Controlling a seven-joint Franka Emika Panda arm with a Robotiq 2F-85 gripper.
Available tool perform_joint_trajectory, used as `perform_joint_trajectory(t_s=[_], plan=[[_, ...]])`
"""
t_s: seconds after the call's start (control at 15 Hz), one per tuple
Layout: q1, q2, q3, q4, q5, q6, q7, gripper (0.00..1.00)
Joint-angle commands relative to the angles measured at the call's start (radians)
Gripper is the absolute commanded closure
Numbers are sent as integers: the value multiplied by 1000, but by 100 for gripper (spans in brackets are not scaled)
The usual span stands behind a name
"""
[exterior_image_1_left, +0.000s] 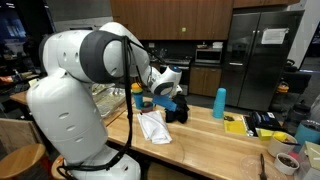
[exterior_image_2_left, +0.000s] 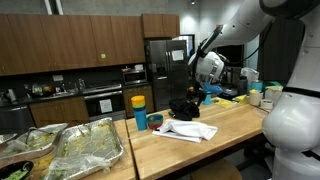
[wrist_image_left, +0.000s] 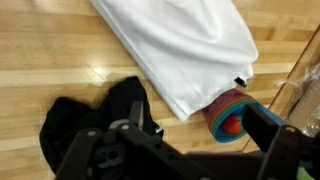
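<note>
Jaws stand wide and empty above the black cloth (wrist_image_left: 90, 115), which lies crumpled on the desk (wrist_image_left: 45, 50) just beside the white cloth (wrist_image_left: 180, 45). Judged status: no grasp made; lowering and closing remain.

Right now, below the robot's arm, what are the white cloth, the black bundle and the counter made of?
White cloth: soft fabric, matte; it folds and drapes flat. Black bundle: probably fabric too, matte and crumpled, though too dark to be sure. Counter: wood, with visible grain and plank seams under a slight sheen.
</note>
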Motion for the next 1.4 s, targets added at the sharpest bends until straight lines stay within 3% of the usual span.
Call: perform_joint_trajectory(t_s=[0.0, 0.13, 0.2, 0.33, 0.6, 0.8, 1.33], plan=[[-28, 40, 8, 30, -170, -84, -22, 0], [-45, 63, 23, 32, -333, -16, 44, 0], [-32, 31, 14, 6, -235, -45, 12, 0], [-42, 51, 20, 13, -303, -23, 30, 0], [-44, 60, 24, 22, -311, -20, 30, 0], [-52, 87, 27, 20, -380, 6, 71, 0], [-72, 168, 34, 52, -436, -47, 88, 0]])
